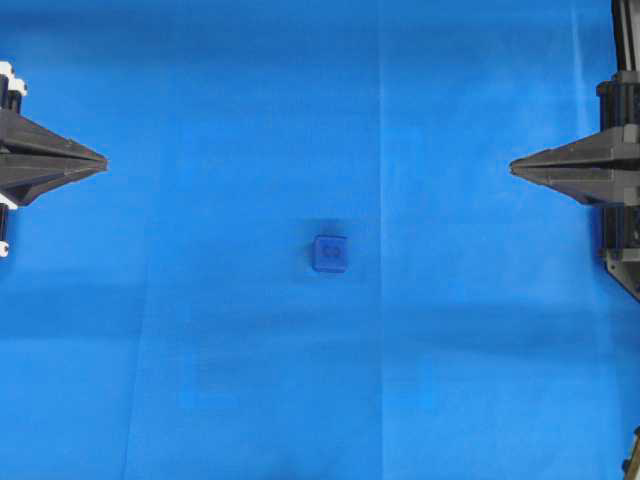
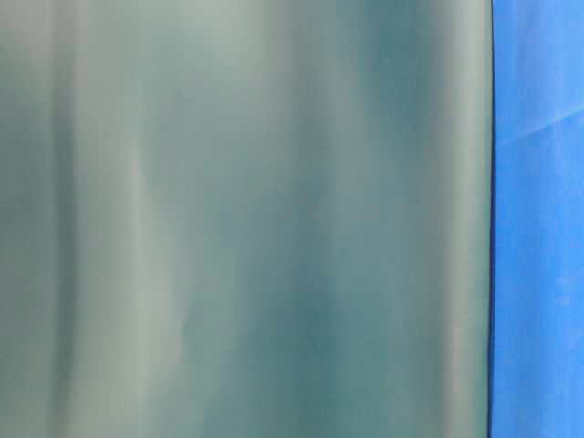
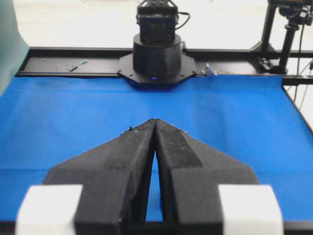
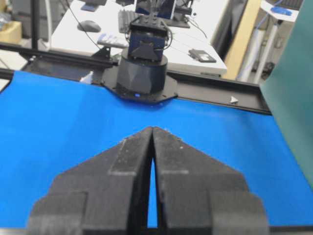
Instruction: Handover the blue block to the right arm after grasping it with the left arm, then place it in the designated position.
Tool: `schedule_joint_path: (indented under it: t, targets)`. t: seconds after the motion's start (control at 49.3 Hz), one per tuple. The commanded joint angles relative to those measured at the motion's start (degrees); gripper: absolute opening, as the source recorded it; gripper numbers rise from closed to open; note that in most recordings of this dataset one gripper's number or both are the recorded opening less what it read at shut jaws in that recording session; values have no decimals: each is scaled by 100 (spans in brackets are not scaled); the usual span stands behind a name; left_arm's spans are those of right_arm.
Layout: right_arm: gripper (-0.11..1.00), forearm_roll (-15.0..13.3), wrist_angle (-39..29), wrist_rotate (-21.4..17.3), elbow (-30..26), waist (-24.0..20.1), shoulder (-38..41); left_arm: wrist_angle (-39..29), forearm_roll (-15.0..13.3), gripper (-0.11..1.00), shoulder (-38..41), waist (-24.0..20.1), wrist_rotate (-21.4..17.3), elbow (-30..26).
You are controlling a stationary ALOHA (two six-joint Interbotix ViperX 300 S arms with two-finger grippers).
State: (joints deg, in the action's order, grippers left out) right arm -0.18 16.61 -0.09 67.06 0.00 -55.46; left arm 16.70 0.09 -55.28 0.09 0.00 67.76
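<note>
Closed left gripper [image 3: 155, 122] and closed right gripper [image 4: 152, 130], both empty, at opposite cloth [image 1: 200, 120] edges; blue block [image 1: 330, 253] mid-cloth, well apart from both; grasp not begun, judged next: left jaws open, reach to block

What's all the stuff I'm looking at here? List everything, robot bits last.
blue block: one, dark blue, lying alone mid-cloth, between the two grippers and touching neither.
blue cloth: one, bright blue, covering the table.
grey-green panel: one, fills most of the table-level view, blurred.
keyboard: one, dark, on a desk behind the table, with other items too small to tell.
left gripper: one, black with white brackets, left edge, shut, empty.
right gripper: one, black, right edge, shut, empty.
</note>
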Motion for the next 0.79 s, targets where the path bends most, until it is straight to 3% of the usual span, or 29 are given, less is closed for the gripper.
schedule_joint_path:
  t: [0.0, 0.162, 0.67, 0.711, 0.771]
  targets:
    - [1, 0, 44, 26, -114, 0, 79, -18, 0, 1, -26, 44, 158, -105]
    - [-3, -18, -202, 44, -229, 0, 97, -88, 9, 1, -18, 53, 281, -97]
    - [-1, -26, -343, -18, -264, 0, 79, -35, 79, 1, -35, 44, 53, -97]
    - [3, -26, -334, -26, -264, 0, 79, -26, 79, 5, -26, 44, 53, -97]
    - [14, -9, -343, -44, -281, 0, 97, -26, 79, 18, -26, 44, 62, -97]
